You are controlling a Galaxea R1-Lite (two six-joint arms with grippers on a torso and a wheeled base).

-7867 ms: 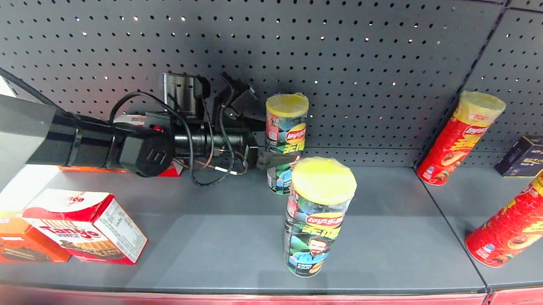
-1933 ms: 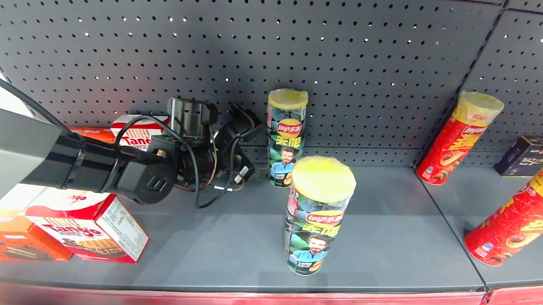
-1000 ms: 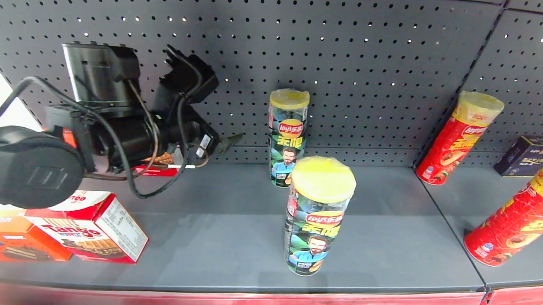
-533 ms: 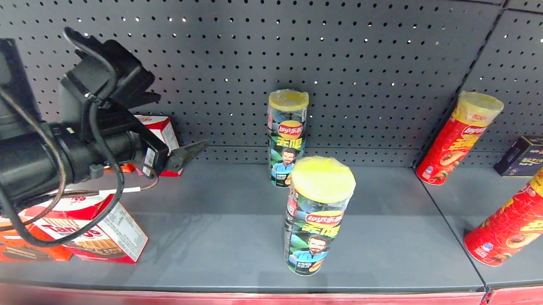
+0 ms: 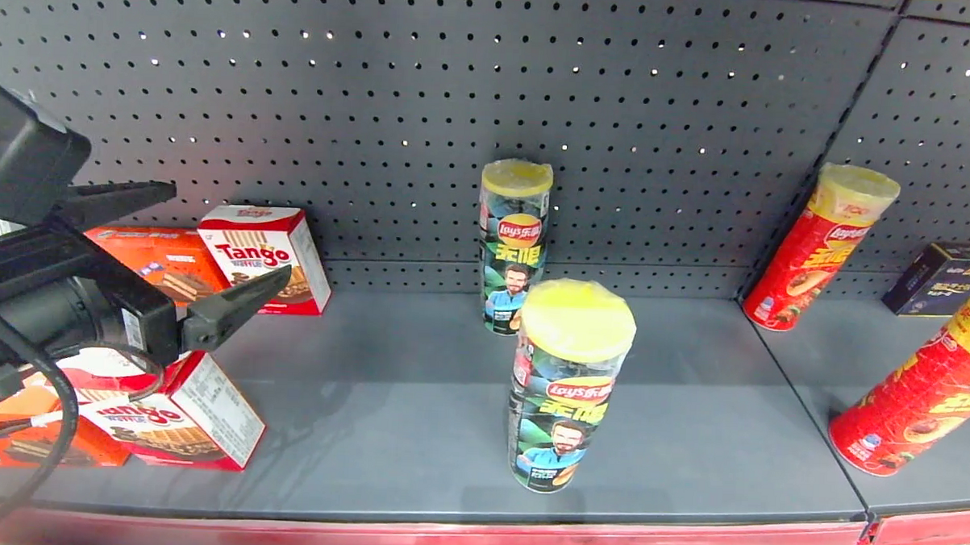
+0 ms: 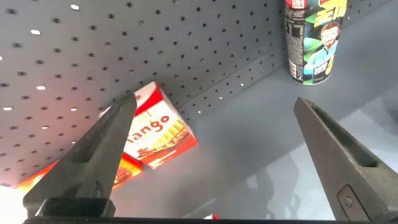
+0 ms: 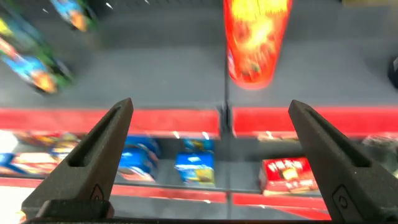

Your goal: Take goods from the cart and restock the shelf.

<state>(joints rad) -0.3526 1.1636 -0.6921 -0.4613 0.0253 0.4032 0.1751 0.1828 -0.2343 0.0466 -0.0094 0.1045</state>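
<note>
green-and-black front can and rear can with yellow lids, red cans with yellow lids, red-and-white wafer box, orange box, dark grey perforated back panel, grey shelf, red front lip

Left claw off the rear green can, spread open, drawn back far to the left

The left tool is matte black: two long tapering wedge fingers on a boxy wrist with a small white label, a thick black cable looping below. The right tool has matching dark fingers, the right one bearing one round screw.
</note>
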